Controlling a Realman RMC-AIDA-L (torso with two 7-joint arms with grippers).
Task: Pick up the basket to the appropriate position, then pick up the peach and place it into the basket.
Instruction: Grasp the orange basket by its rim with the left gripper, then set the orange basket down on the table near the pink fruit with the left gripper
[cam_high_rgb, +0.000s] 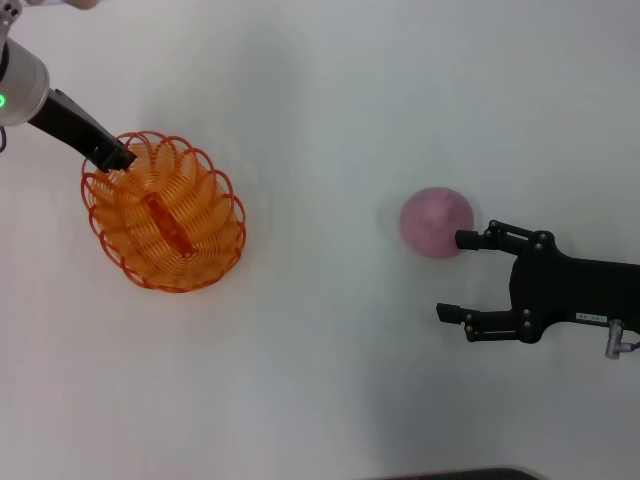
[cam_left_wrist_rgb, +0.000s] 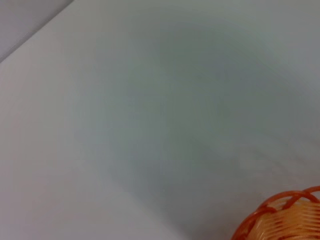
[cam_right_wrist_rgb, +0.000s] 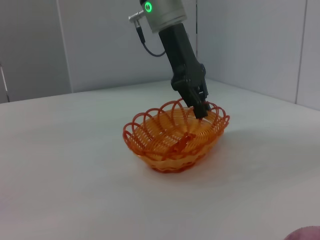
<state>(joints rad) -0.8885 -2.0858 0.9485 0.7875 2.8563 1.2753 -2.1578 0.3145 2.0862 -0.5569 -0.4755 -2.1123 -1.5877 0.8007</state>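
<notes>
No readable text, label, brand, number or sign appears in any view, except a small white printed label on the right gripper in the head view.

The left wrist view is filled almost wholly by the bench (cam_left_wrist_rgb: 150, 125), a plain pale surface with a soft greyish shadow spread across its middle. One straight edge of the bench crosses a corner of the view, and beyond that edge lies a darker grey background (cam_left_wrist_rgb: 22, 20) (whether wall or floor cannot be told). At the opposite corner of the view a small part of the basket (cam_left_wrist_rgb: 285, 217) shows: a few orange wire loops of its scalloped rim, with close-set lighter orange ribs of the side just under them. The rest of the basket is cut off by the frame. The basket sits well apart from the visible bench edge.
</notes>
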